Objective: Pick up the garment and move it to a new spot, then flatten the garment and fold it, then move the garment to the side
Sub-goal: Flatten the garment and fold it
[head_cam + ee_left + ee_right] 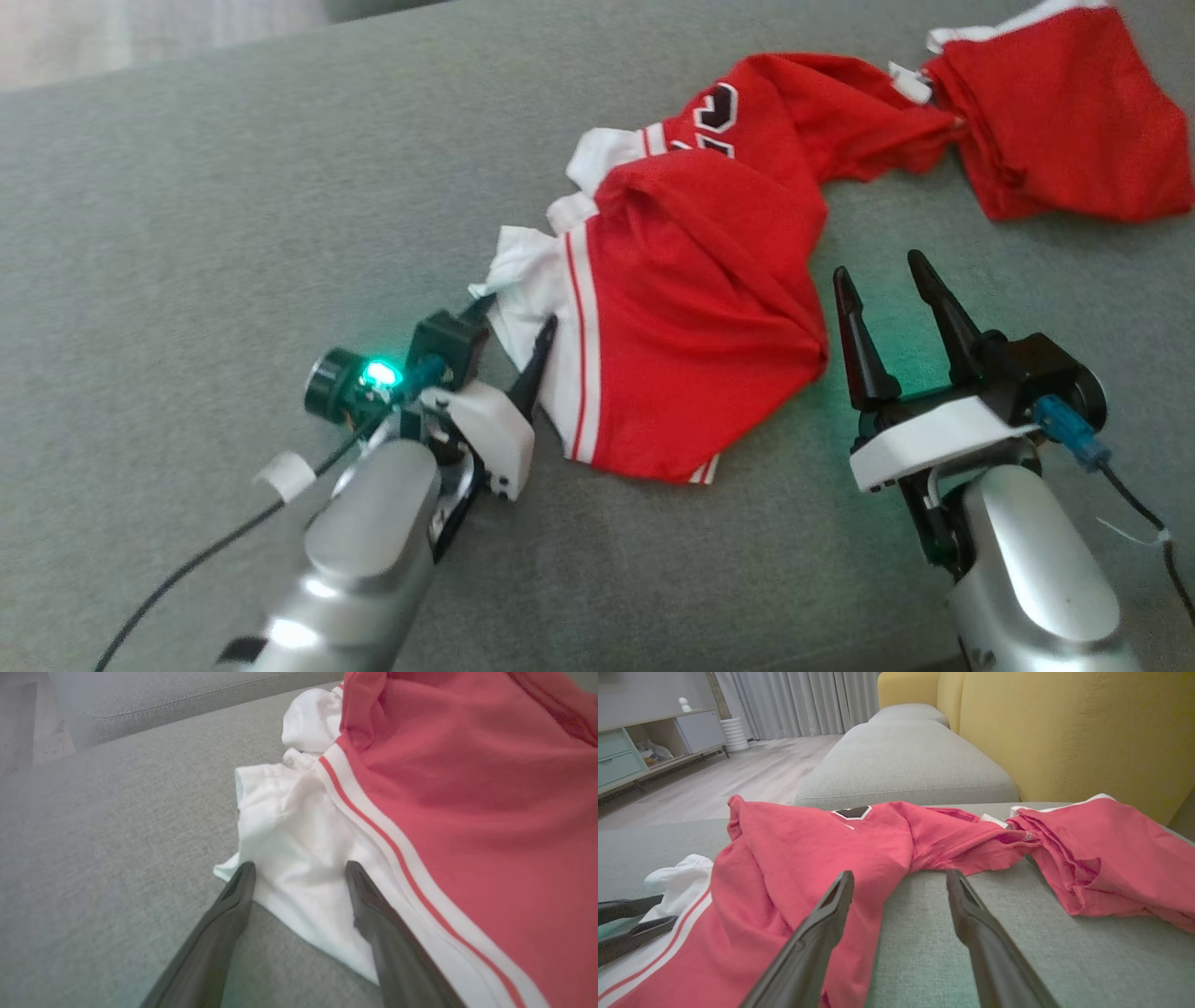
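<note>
Both wide: left gripper (300,865) straddles white sleeve of garment (700,327), should close low against sofa (233,187); right gripper (879,264) beside red edge.

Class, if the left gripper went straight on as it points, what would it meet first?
Probably the white sleeve of the crumpled red-and-white jersey, lying right at the open left gripper.

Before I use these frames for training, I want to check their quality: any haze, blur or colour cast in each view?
Head view: sharp, with a green lamp glowing by the left gripper and green light tinting the cushion beside the right gripper. Left wrist view: hazy and washed out, milky at upper left, the garment pinkish. Right wrist view: clearer, with a green tinge low on the cushion.
</note>
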`<state>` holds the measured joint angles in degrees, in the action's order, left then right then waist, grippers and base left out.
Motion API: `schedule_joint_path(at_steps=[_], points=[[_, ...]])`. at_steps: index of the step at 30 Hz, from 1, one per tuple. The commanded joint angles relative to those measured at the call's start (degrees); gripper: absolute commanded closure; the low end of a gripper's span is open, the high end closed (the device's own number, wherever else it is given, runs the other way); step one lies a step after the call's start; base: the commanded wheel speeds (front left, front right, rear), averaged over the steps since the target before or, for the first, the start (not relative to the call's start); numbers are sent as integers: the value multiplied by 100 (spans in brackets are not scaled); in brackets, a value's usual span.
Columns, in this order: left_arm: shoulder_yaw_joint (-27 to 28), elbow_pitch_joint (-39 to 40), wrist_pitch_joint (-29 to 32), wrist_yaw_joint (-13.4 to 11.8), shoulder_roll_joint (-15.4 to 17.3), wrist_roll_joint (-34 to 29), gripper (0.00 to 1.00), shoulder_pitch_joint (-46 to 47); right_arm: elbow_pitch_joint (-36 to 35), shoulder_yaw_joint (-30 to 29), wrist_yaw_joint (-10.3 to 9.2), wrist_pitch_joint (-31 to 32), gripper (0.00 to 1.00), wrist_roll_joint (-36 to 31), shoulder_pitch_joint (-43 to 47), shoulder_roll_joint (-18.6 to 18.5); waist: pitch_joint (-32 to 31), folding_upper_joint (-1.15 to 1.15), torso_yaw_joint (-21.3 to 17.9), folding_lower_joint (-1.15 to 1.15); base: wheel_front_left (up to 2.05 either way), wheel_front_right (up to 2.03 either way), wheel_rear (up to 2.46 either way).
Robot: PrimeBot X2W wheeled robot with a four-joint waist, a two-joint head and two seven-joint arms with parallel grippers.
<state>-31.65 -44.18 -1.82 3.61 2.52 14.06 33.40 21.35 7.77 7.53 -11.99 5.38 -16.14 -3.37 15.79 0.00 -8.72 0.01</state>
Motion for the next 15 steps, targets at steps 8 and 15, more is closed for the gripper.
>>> schedule_joint_path(at_steps=[8,15], points=[[136,-341,36,-60,98,6,0,517,-60,162,-4,-165,0,143,-230,48,234,0,-273,-1,0,0,0],[63,-653,182,-4,95,66,0,622,31,187,-4,-223,0,215,-276,49,253,0,-336,-1,0,0,0]])
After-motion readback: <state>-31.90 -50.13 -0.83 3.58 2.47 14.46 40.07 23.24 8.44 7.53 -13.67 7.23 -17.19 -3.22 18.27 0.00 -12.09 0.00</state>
